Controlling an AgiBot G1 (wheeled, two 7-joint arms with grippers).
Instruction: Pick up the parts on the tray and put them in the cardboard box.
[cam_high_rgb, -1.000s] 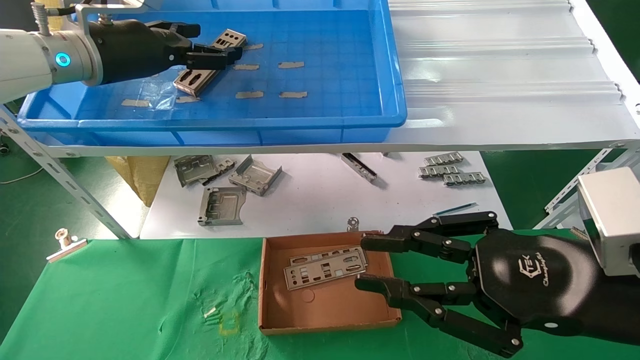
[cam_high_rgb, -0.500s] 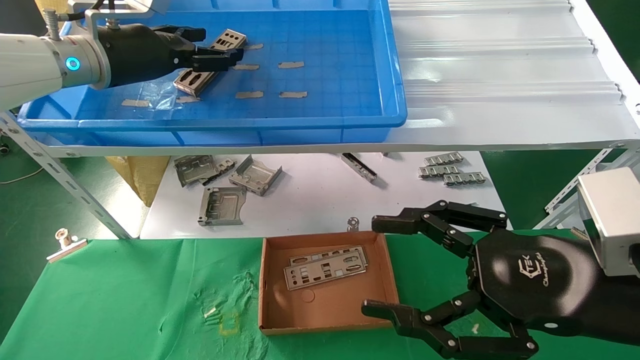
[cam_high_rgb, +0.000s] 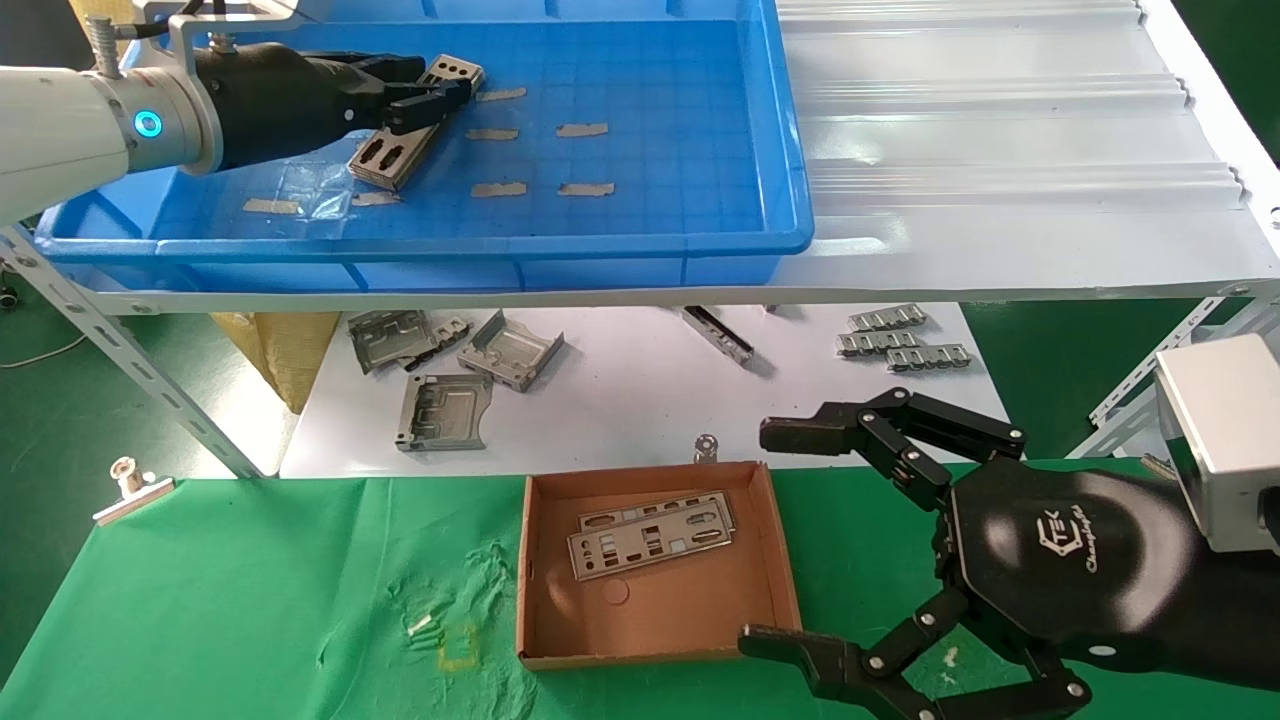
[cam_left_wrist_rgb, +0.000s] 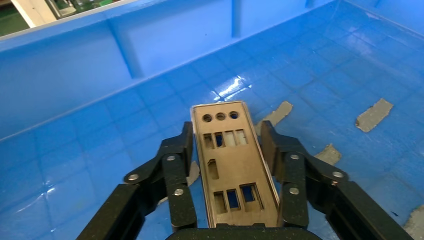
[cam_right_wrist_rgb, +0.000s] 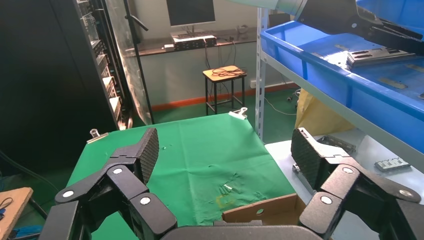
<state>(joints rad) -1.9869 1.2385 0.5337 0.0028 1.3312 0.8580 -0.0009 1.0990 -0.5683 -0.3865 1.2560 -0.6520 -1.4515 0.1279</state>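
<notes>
**Left tool closing on a plate in the tray; right tool spreading beside the box**

Since a moment ago the right tool (cam_high_rgb: 785, 540) has been opening in place beside the cardboard box (cam_high_rgb: 655, 640), jaws wide and empty. Meanwhile the left tool (cam_left_wrist_rgb: 226, 145) is closing around a plate (cam_left_wrist_rgb: 227, 160) in the blue tray (cam_high_rgb: 700, 150), pads flanking its long edges, its long axis running straight out between them. Two plates (cam_high_rgb: 650, 540) are lying in the box.

Two parts (cam_high_rgb: 650, 535) are seen lying in the one cardboard box (cam_high_rgb: 655, 640), and a stack of parts (cam_high_rgb: 395, 150), whose number cannot be told, is seen in the one tray (cam_high_rgb: 640, 240). Three boxy brackets (cam_high_rgb: 445, 410) and three ridged strips (cam_high_rgb: 905, 345) are counted on the lower white sheet.
</notes>
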